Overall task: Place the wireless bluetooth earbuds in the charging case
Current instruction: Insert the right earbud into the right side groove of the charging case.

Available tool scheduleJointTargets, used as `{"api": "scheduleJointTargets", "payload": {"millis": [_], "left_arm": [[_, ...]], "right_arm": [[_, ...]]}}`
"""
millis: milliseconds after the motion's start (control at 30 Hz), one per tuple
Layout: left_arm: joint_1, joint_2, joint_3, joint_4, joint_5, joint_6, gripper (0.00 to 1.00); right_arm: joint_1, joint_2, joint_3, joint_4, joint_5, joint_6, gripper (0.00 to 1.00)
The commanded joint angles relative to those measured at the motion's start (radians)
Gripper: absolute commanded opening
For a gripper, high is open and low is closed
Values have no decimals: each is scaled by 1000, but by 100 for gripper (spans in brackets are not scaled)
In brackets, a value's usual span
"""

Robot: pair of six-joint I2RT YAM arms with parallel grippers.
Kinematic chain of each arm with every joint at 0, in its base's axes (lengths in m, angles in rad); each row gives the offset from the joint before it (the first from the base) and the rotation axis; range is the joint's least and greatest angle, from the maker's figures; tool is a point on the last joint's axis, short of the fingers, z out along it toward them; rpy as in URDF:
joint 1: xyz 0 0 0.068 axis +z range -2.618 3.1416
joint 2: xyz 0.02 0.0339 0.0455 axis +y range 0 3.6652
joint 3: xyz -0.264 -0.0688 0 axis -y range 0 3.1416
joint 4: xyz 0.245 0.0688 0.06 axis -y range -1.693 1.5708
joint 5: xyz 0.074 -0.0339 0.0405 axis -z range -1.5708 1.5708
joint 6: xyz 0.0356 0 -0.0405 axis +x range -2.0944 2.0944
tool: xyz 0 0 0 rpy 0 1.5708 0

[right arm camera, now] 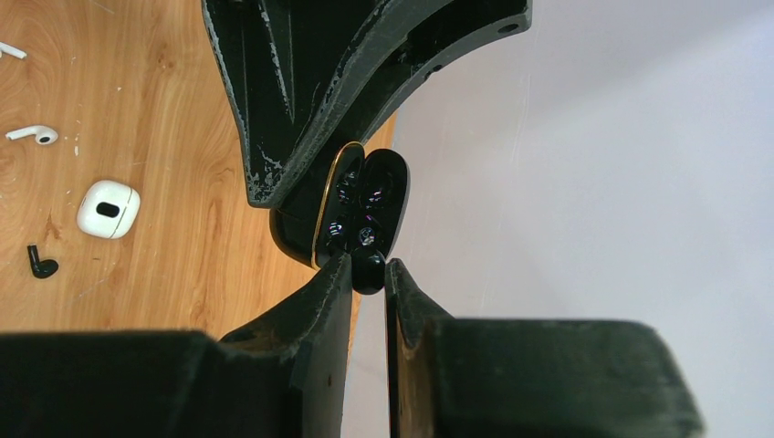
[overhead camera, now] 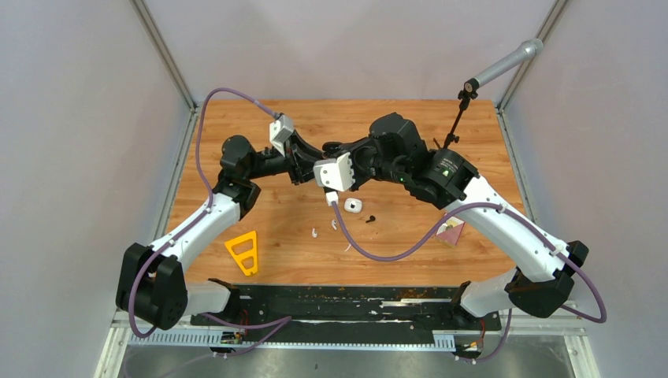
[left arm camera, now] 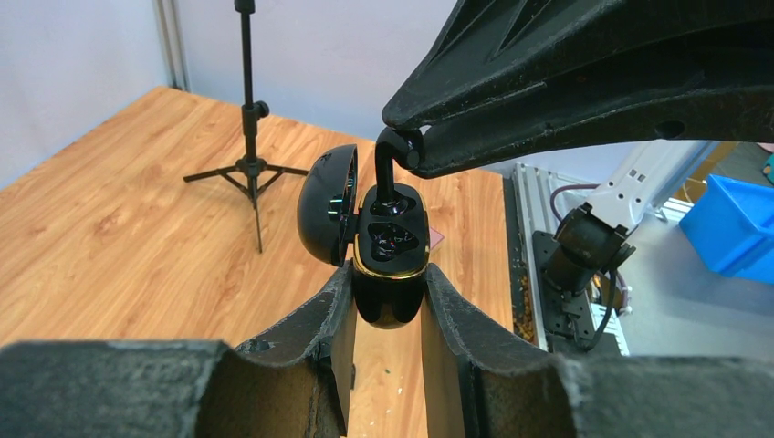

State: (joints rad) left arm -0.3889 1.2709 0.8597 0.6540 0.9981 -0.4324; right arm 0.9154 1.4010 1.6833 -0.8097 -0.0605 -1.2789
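Note:
My left gripper [left arm camera: 388, 294] is shut on the lower body of a glossy black charging case [left arm camera: 391, 239] with a gold rim, held above the table with its lid [left arm camera: 326, 205] swung open. My right gripper [right arm camera: 369, 270] is shut on a black earbud [left arm camera: 387, 170], which stands at the case's upper socket. In the right wrist view the same earbud [right arm camera: 368, 271] shows pinched right at the case's open face [right arm camera: 363, 203]. On the table lie a second black earbud [right arm camera: 39, 265], a white earbud [right arm camera: 32, 135] and a white case [right arm camera: 108, 208].
A yellow triangular piece [overhead camera: 244, 253] lies front left and a small pink object [overhead camera: 451, 231] on the right. A microphone stand [overhead camera: 463, 101] rises at the back right. Small white earbuds [overhead camera: 315, 232] lie near the white case [overhead camera: 352, 205], under the two joined grippers.

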Motion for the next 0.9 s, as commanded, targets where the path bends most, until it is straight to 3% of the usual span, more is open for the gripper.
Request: {"api": "scheduleJointTargets", "payload": {"millis": [0, 100, 233, 400, 533, 867], "left_arm": [[-3, -26, 32, 41, -1, 4, 0], [-2, -26, 29, 44, 3, 9, 0], [-2, -23, 21, 53, 0, 20, 0], [-2, -20, 7, 74, -6, 18, 0], [-2, -22, -5, 81, -8, 24, 0], [-2, -17, -17, 94, -16, 25, 0]], "right_arm": [[8, 5, 32, -42, -2, -22, 0], [8, 10, 36, -43, 3, -23, 4], [8, 15, 48, -58, 2, -32, 20], [9, 28, 75, -75, 6, -32, 27], [10, 41, 101, -90, 7, -28, 39], [8, 57, 155, -105, 27, 14, 48]]}}
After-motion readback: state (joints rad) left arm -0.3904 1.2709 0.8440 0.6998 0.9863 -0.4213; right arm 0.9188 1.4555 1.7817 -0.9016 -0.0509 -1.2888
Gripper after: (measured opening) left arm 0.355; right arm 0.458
